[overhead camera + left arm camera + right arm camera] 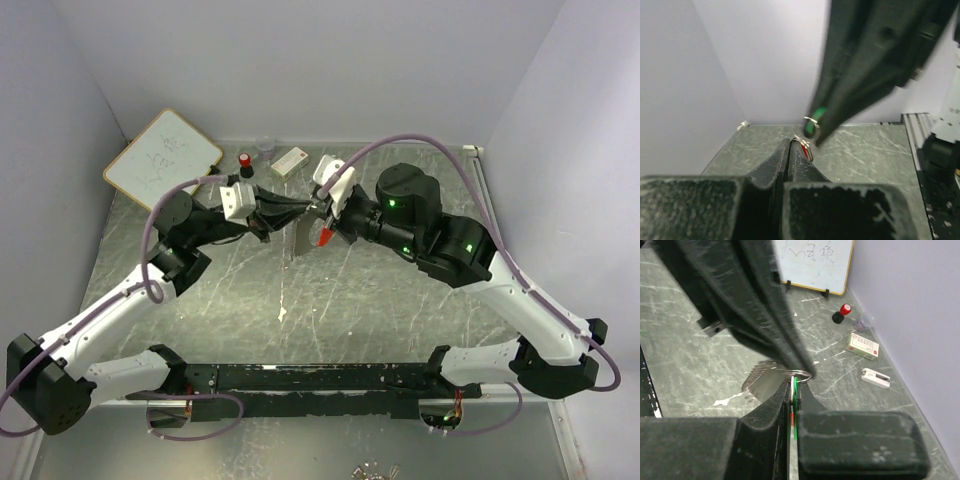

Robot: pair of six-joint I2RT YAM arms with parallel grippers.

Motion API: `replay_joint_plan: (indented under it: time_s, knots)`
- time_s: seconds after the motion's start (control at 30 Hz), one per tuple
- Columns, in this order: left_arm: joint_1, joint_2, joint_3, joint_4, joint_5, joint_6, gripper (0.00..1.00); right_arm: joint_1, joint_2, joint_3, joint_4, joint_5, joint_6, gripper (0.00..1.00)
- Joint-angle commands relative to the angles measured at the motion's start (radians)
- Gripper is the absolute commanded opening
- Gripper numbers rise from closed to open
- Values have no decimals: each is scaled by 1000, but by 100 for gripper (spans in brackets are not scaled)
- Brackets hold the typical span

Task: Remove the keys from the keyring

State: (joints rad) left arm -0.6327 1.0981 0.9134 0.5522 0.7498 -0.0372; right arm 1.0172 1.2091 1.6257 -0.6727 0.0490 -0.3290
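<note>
Both grippers meet in mid-air above the middle of the table. My left gripper (304, 208) is shut, its tips (789, 143) pinching the thin silvery keyring (801, 141). My right gripper (322, 213) is shut on the green key (795, 390), whose head also shows in the left wrist view (815, 119). The ring (803, 372) loops just past my right fingertips. The red key (325, 238) hangs below the grippers, and a sliver of it shows beside my left finger (805, 150). A silver toothed blade (762, 381) hangs from the ring.
At the back of the table stand a whiteboard (163, 158), a red-and-black little cylinder (245, 163), a clear cup (265, 147), a white box with red print (290, 161) and a white block (876, 377). Walls close in on the left, back and right.
</note>
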Motion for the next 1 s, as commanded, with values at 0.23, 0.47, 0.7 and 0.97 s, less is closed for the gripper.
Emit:
replay_joint_plan:
  time_s: [0.23, 0.47, 0.7, 0.97]
  knots:
    - [8, 36, 52, -319, -424, 151, 7, 34, 0, 60, 79, -139, 25, 0]
    - [9, 11, 6, -227, -431, 109, 7, 34, 13, 34, 100, -166, 39, 0]
    - [9, -1, 14, -135, -314, 35, 7, 34, 14, -71, 181, -174, 64, 0]
    - [9, -17, 8, -102, -321, 5, 7, 34, 66, -101, 182, -218, 74, 0]
